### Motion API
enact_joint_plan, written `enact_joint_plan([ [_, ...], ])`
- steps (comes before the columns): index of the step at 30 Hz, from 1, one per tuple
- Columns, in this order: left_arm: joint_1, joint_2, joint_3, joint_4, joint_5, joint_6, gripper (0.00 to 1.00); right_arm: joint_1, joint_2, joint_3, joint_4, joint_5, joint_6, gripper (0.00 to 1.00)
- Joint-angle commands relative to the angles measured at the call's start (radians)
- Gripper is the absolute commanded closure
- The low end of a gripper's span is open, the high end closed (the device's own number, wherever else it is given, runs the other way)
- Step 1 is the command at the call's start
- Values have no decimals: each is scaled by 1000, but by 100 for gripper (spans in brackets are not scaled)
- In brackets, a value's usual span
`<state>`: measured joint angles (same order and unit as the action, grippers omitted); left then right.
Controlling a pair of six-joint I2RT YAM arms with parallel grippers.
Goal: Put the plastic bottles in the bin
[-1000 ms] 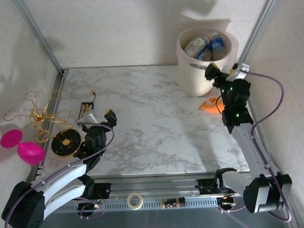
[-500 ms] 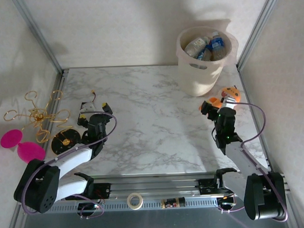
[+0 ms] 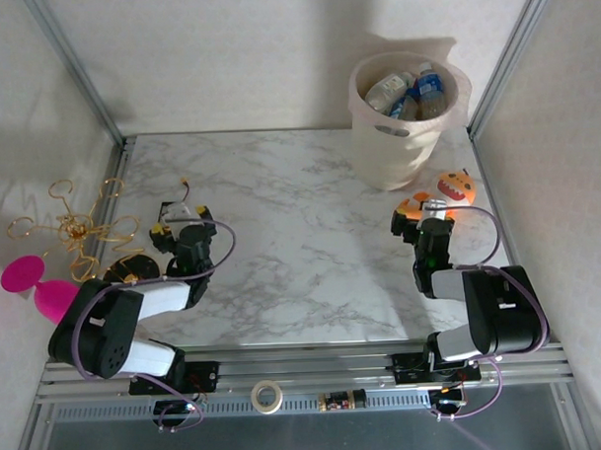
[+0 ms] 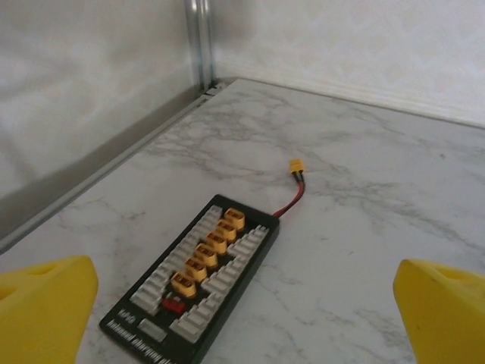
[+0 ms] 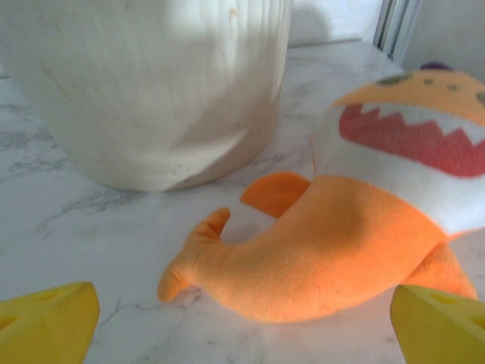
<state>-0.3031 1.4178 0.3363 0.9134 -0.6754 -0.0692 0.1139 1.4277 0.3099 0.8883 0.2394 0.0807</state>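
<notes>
The left arm (image 3: 136, 308) and the right arm (image 3: 486, 312) share one build: white shells over the links, with black rounded housings at the joints; a thin lilac cable (image 3: 225, 249) loops loose along the left one, and a second lilac cable (image 3: 496, 240) along the right; the left fingertips (image 4: 45, 303) are blunt, bright-yellow wedges with a matte face; the right fingertips (image 5: 436, 322) match them.

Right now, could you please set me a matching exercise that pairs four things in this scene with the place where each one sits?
Things:
1. bin
2. plastic bottles
3. orange toy
4. black connector board

Places:
A. left side of the table
B. far right corner of the table
C. inside the bin
D. lying on the table beside the bin's base

Pairs: 1-B, 2-C, 3-D, 4-A
</notes>
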Motion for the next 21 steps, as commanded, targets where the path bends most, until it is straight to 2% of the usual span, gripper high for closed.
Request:
enact_joint_plan([
  [1,13,49,-62,288,-27,92,0,3,12,10,139,10,-84,1],
  [2,18,73,-86,381,-17,112,0,4,16,-12,194,17,-104,1],
  [4,32,109,-91,416,2,101,0,-5,77,-89,382,51,-96,1],
  [5,34,117,-88,414,5,105,0,-13,82,-104,434,41,-93,1],
  [6,41,103,-79,369,22,87,0,-26,63,-102,380,17,-78,1],
  [9,85,92,-77,338,123,64,0,-56,137,-120,502,-28,-63,1],
  [10,103,90,-74,325,167,52,0,-62,115,-107,429,-38,-48,1],
  [14,214,87,-101,337,360,-33,0,-78,127,-109,452,-57,-44,1],
  [16,208,151,-160,531,344,-14,0,-78,122,-106,434,-58,-41,1],
  [17,205,115,-149,430,347,-26,0,-77,126,-108,449,-58,-44,1],
  [19,203,138,-142,471,344,-14,0,-77,122,-106,438,-56,-42,1],
  [21,202,127,-136,440,343,-19,0,-77,124,-108,443,-55,-44,1],
])
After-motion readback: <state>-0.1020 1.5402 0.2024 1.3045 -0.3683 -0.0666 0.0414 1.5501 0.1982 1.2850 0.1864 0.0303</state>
